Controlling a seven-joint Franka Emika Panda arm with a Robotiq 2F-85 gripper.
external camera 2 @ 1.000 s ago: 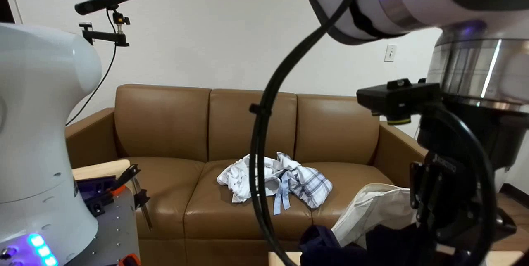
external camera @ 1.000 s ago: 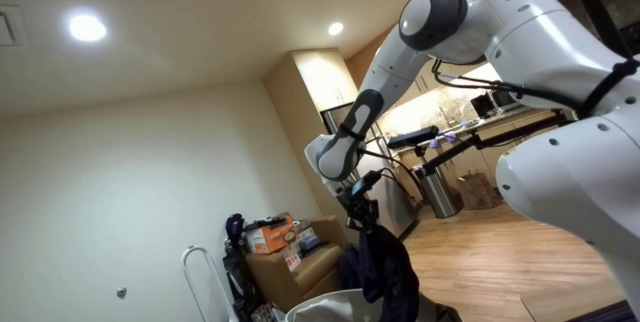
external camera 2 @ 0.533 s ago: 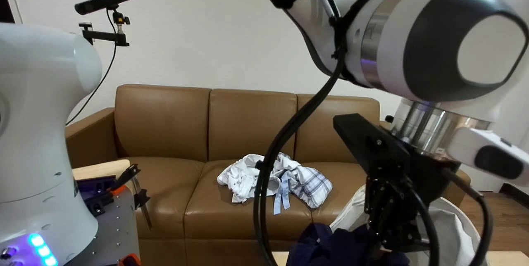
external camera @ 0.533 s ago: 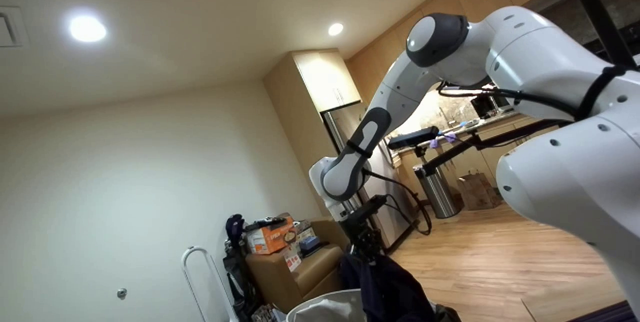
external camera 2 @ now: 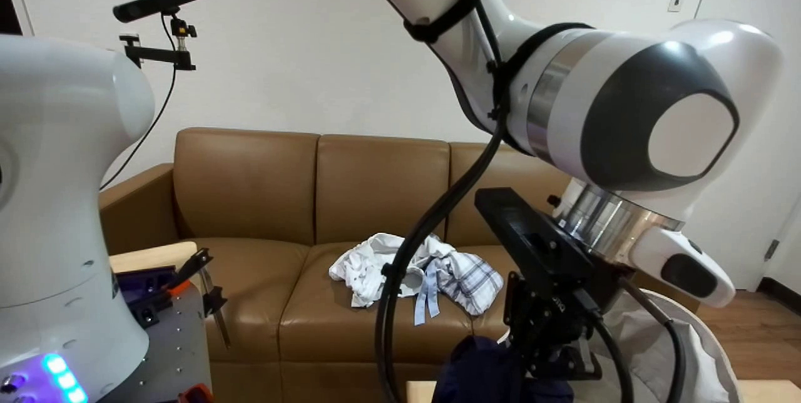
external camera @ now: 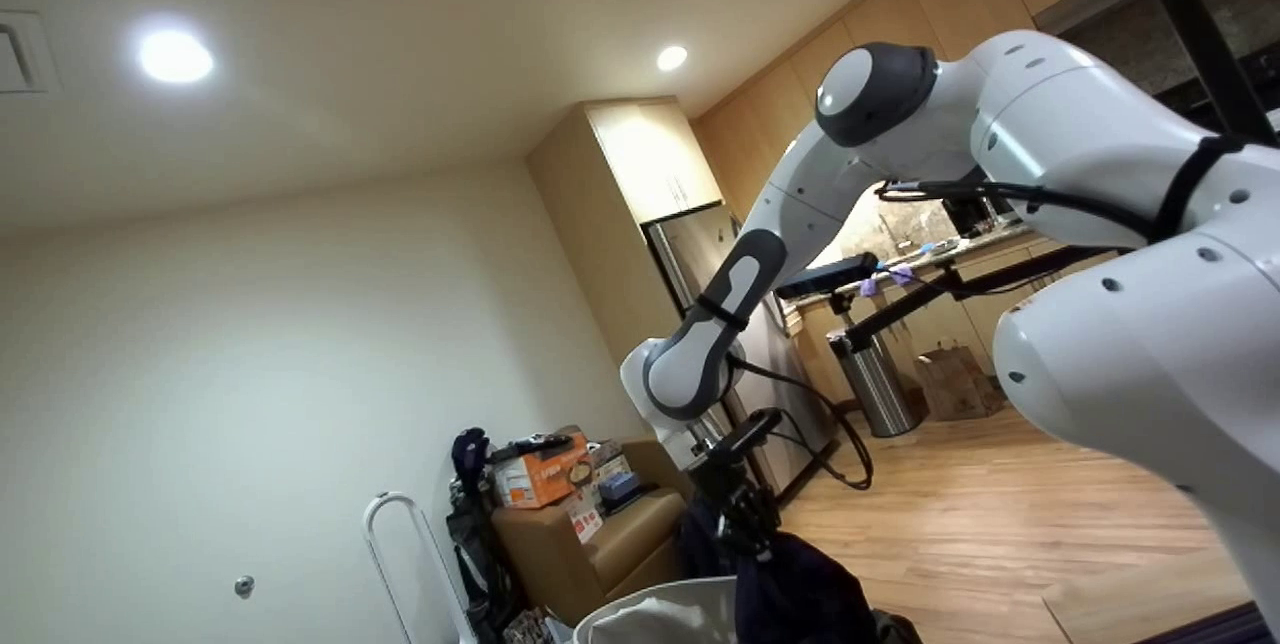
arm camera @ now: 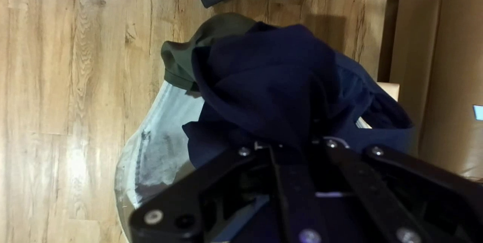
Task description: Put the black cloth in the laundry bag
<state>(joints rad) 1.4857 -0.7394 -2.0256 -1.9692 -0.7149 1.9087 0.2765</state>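
Observation:
The black cloth, which looks dark navy, hangs bunched from my gripper in both exterior views (external camera: 805,592) (external camera 2: 472,368) and fills the middle of the wrist view (arm camera: 271,80). The white laundry bag (external camera: 650,619) stands below and beside it; its pale wall also shows in the other views (external camera 2: 673,353) (arm camera: 162,137). My gripper (external camera: 755,546) (external camera 2: 557,368) (arm camera: 288,145) is tilted and shut on the cloth near the bag's rim. The cloth hangs over the rim's side and covers part of the opening. Its lower end is out of view.
A dark green cloth (arm camera: 185,65) lies over the bag's edge. A brown sofa (external camera 2: 250,290) holds white and plaid clothes (external camera 2: 463,278). Another seat (external camera: 640,534) bears boxes (external camera: 545,472). A camera on a stand (external camera: 825,276) is close to the arm.
My gripper has moved lower and tilted, carrying the cloth down beside the bag. In an exterior view it has also shifted left, uncovering more of the bag.

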